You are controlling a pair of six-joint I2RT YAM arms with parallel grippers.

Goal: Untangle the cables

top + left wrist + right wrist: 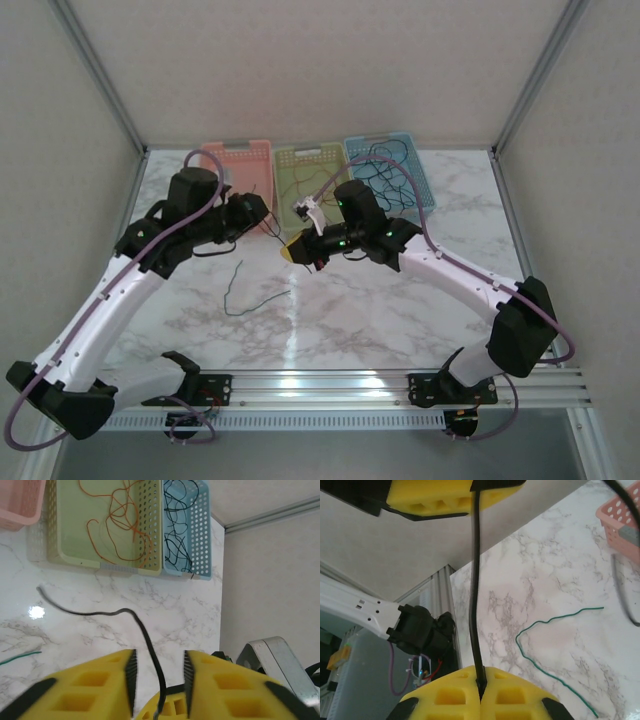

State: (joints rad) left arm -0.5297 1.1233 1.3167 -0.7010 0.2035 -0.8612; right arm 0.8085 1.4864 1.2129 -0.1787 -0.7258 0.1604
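A black cable (145, 635) runs between my two grippers above the marble table. My right gripper (481, 687) is shut on one end of it, the yellow fingers (288, 250) pressed together round the wire. The cable passes through the gap of my left gripper (159, 675), whose jaws stand open, touching neither pad. Its free end trails over the table (50, 597). A green cable (245, 300) lies loose on the table in front of the grippers. Orange cables (120, 520) lie in the green basket, and more black cables (175, 525) in the blue one.
Three baskets stand in a row at the back: pink (240, 160), green (312, 165), blue (390, 165). The table's aluminium rail (320, 385) runs along the near edge, with white walls on each side.
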